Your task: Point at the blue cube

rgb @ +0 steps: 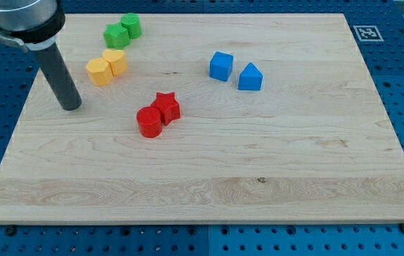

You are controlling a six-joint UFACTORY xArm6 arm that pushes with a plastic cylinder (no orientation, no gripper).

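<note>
The blue cube (221, 65) sits on the wooden board (259, 178) right of centre near the view's top. A blue triangular block (250, 77) lies just to its right, a small gap apart. My tip (70, 107) rests on the board at the view's left, far to the left of the blue cube. It stands below and left of the yellow blocks and is not touching any block.
Two green blocks (122, 30) sit together at the top left. Two yellow blocks (107, 67) sit below them. A red cylinder (149, 121) and a red star (166, 107) touch near the centre. A marker tag (366, 33) lies off the board's top right corner.
</note>
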